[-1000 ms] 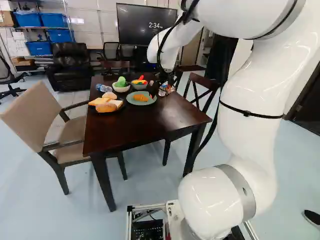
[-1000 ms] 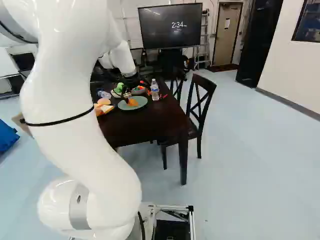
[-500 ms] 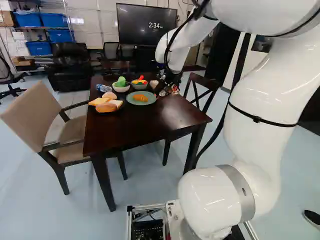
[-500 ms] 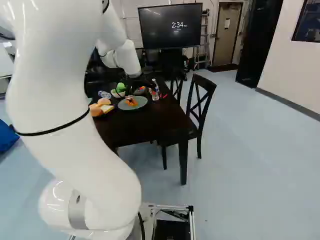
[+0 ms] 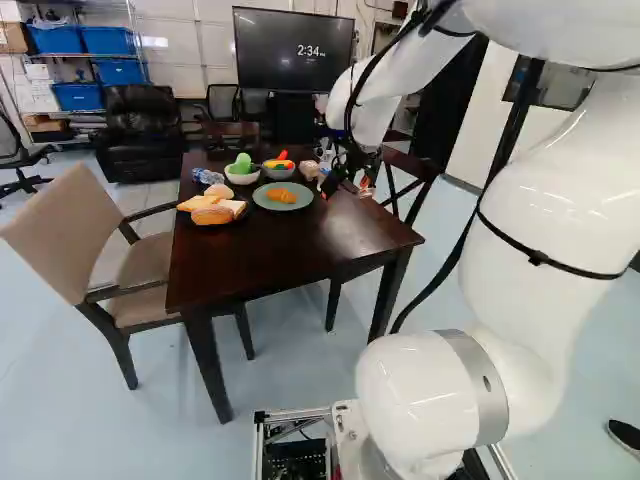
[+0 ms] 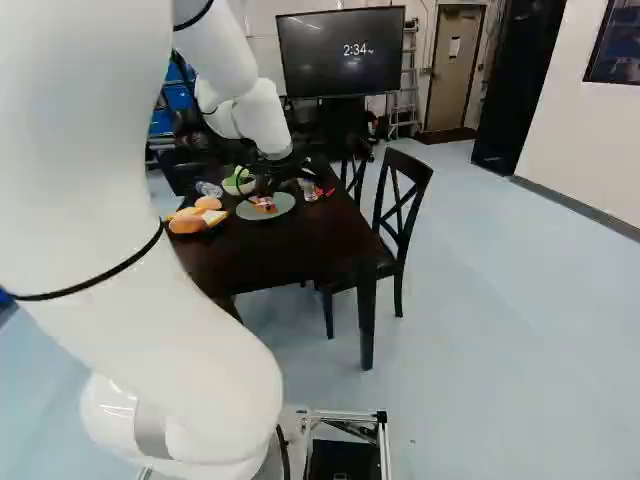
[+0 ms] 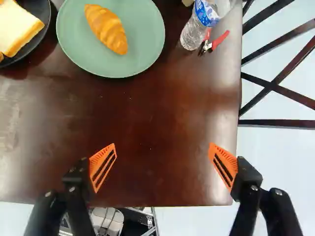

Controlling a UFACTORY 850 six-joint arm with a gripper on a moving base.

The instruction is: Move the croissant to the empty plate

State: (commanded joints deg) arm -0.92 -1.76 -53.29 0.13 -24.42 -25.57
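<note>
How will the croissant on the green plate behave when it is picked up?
The croissant is probably light for its size, whether real pastry or a toy. Its rounded body may roll a little on the flat green plate if pushed sideways. Its ridges should give the orange pads some hold.

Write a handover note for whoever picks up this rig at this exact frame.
Hand: the hand is open, nothing between its fingers, over a bare part of the table.
Things: the croissant lies alone on the green plate; the dark plate beside it holds bread.
Done: the croissant is on a plate with no other food and is released.
Left: probably nothing but withdrawing the arm, if the green plate is the one meant; keep clear of the bottle.
</note>
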